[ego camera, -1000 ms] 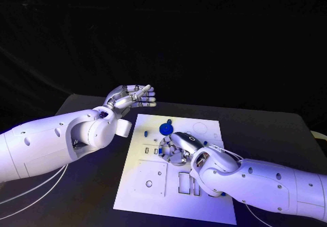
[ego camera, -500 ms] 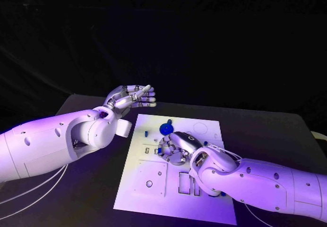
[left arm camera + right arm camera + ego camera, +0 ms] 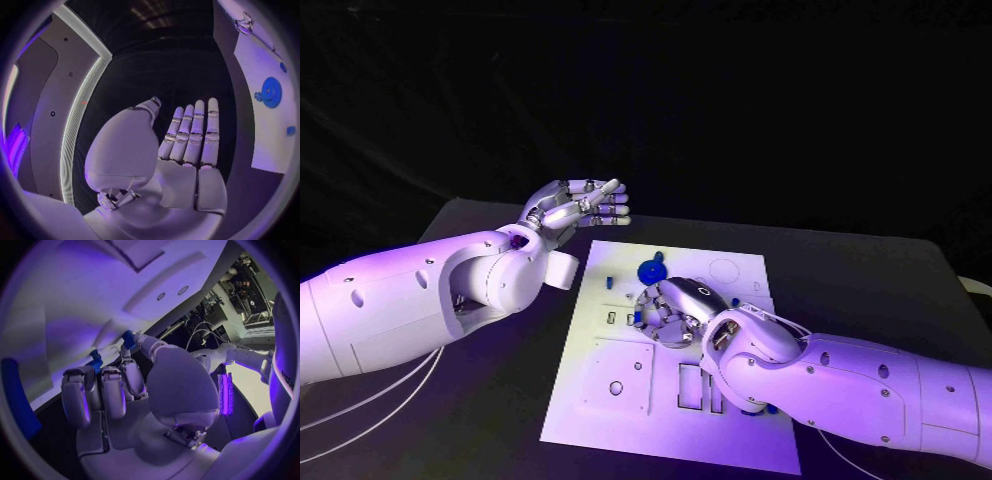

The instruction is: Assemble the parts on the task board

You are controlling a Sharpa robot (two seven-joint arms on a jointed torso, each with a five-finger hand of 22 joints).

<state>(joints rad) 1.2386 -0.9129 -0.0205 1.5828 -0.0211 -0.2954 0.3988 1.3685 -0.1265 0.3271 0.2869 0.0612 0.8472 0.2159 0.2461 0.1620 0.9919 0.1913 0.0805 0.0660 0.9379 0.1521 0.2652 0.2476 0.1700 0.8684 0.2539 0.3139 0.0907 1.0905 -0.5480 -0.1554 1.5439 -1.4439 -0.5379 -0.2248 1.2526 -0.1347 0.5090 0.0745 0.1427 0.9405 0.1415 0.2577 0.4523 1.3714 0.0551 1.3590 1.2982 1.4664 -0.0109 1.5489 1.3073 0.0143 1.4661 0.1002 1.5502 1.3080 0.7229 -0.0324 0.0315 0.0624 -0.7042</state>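
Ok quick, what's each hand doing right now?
Left hand: open, holding nothing, raised beside the task board.
Right hand: above the board, fingers curled around a small blue part; a firm hold cannot be told.

Task board (image 3: 625, 400) lay mid-table (image 3: 877, 270). Round part (image 3: 651, 270) sat on board's far end. Right hand (image 3: 672, 312) hovered over board's middle; left hand (image 3: 577, 208) hung off board's far-left corner.

You have a black table (image 3: 877, 270) carrying the work; its surface is dark and matte, its far edge visible against a black backdrop (image 3: 733, 100); thin white cables (image 3: 358, 405) curve across the table's near left corner; a pale object (image 3: 978, 288) sits at its right edge, too cropped to identify.
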